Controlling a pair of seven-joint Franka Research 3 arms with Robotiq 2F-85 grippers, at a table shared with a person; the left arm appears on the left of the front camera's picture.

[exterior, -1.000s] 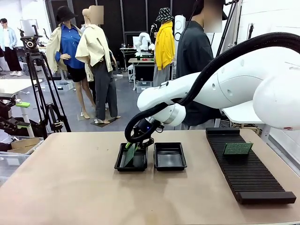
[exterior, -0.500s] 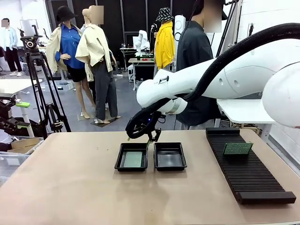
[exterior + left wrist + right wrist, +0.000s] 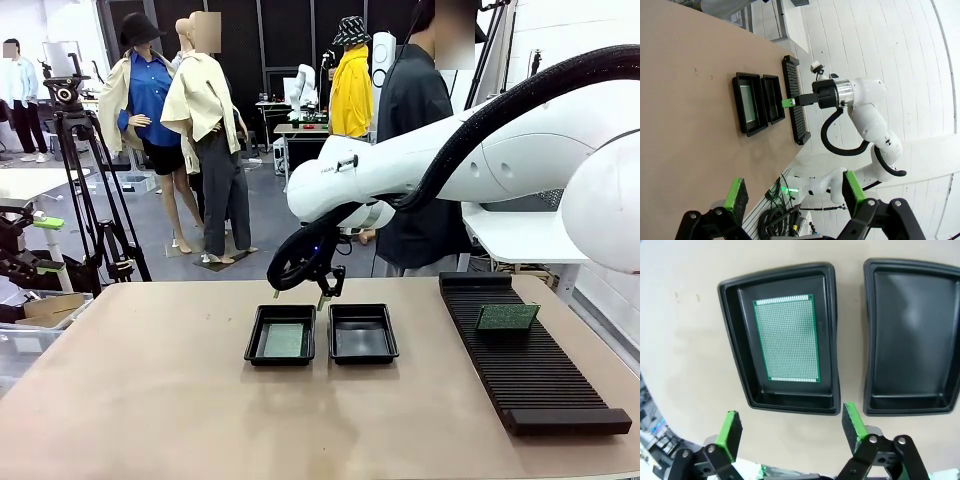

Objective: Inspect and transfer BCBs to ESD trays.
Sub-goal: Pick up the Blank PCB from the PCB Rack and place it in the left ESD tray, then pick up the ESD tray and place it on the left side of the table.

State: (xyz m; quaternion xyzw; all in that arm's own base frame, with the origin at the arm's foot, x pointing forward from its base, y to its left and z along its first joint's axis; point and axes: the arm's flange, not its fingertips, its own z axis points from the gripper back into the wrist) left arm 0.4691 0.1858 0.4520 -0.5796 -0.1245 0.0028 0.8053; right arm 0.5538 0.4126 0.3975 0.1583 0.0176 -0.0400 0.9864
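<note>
1 BCB flat in left ESD tray, right gripper released above it, left gripper released, high over table

I see my right gripper has opened and risen; the 1 BCB it held tilted now lies flat beneath it in the tray.

bright, even indoor light – soft shadows on the table; wrist views bend at the edges.
</note>
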